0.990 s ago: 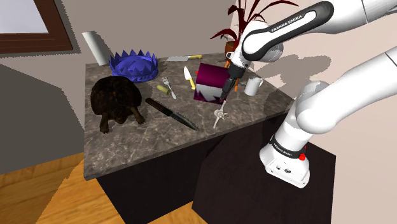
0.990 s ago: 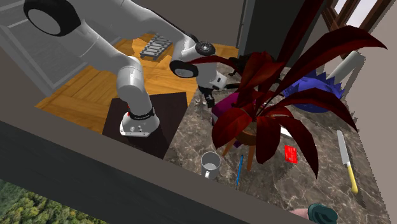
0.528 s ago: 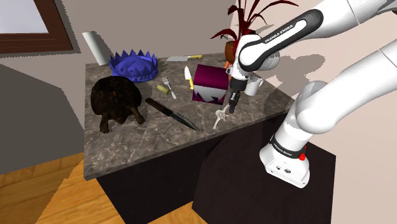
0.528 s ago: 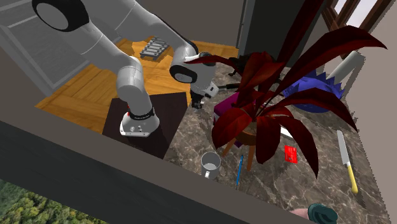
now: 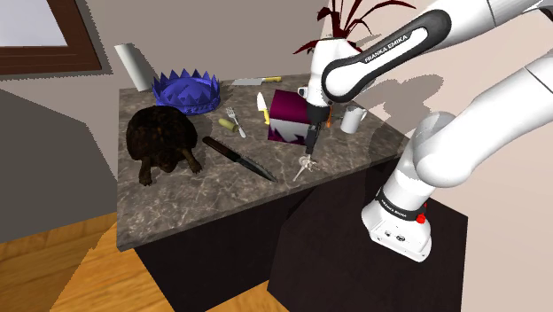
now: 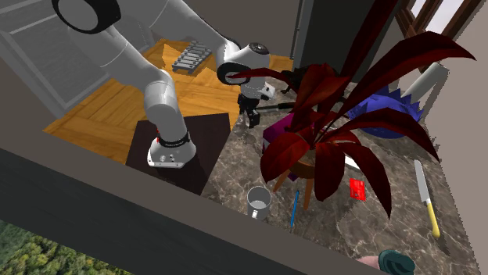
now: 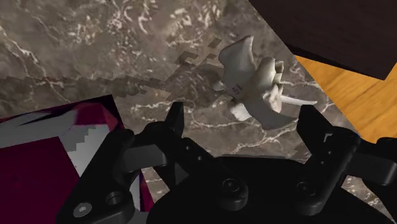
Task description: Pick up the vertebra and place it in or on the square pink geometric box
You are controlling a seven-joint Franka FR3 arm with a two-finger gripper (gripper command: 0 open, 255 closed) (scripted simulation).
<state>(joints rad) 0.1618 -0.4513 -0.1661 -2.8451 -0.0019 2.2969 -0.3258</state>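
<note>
Two black fingers (image 7: 174, 124) of the all-black gripper (image 7: 245, 127) stand wide apart, clasping nothing, right above the pale, knobbly bone-white vertebra (image 7: 254, 79). It lies untouched on the dark veined marble countertop (image 7: 95, 51), close to the counter's edge. Just beside it sits the square magenta-and-white box (image 7: 57, 146), and farther along lie a long dark knife (image 5: 237, 158) and a dark brown tortoise figure (image 5: 161, 140).

Vertebra (image 5: 306, 166) on counter (image 5: 177, 208) — near the box (image 5: 292, 113).

Pink box (image 7: 38, 137) partly behind gripper (image 7: 243, 121)
</note>
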